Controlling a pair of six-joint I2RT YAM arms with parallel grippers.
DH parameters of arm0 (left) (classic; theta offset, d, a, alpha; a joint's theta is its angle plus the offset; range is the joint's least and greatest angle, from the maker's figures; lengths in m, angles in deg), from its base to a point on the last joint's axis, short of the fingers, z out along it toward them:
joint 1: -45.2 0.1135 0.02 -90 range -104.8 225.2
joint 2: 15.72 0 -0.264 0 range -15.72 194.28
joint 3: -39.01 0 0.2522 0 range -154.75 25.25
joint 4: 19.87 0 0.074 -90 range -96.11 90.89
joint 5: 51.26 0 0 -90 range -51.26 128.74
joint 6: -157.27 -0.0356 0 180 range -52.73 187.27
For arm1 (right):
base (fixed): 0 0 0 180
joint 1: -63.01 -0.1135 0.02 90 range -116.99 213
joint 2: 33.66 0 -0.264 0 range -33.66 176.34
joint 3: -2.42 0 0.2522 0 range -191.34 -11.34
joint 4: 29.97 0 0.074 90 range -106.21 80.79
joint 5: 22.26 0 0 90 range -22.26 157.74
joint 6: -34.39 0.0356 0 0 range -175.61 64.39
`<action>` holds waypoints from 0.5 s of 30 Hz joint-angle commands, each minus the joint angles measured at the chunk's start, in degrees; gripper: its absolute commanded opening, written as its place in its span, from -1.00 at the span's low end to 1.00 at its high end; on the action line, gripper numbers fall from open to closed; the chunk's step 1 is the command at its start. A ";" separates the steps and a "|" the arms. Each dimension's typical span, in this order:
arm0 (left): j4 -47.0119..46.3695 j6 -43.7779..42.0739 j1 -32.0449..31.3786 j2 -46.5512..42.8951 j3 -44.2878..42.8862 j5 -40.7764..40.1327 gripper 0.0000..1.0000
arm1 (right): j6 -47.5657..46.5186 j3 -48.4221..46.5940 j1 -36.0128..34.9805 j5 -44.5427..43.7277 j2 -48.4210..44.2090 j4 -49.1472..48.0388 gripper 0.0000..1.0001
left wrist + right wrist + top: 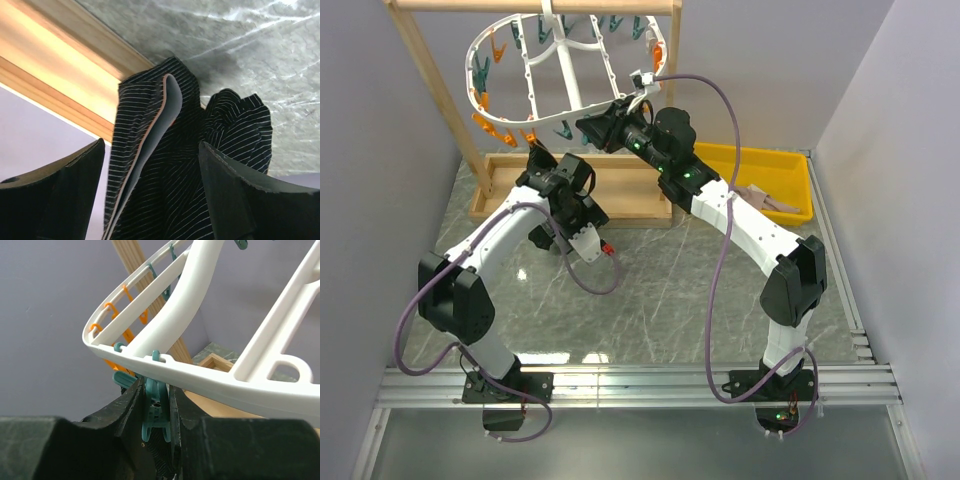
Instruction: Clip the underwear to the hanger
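The white oval hanger [570,75] hangs from the wooden frame, with orange and teal pegs around its rim. My right gripper [592,125] is at its lower rim. In the right wrist view the hanger rim [200,380] crosses above my right gripper [155,385], which is shut on a teal peg [157,405] and squeezes it. My left gripper [542,160] is raised just left of it, below the rim. In the left wrist view the black striped underwear [170,175] stands bunched between the fingers of my left gripper [152,145], held off the table.
The wooden frame [420,60] has a flat base [570,190] on the marble table; the base also shows in the left wrist view [65,55]. A yellow bin [790,165] at the right holds a pinkish-beige cloth [770,200]. Walls stand close on both sides.
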 commanded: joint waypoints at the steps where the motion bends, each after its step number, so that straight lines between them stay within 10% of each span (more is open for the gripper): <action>1: -1.89 -3.44 -0.61 -0.94 1.74 -3.50 0.61 | 1.15 0.47 0.26 1.36 -1.17 -0.81 -1.00; 15: -6.89 -4.94 -0.61 2.84 2.80 -4.92 0.59 | 0.71 1.97 0.18 1.62 -2.22 -0.38 -1.00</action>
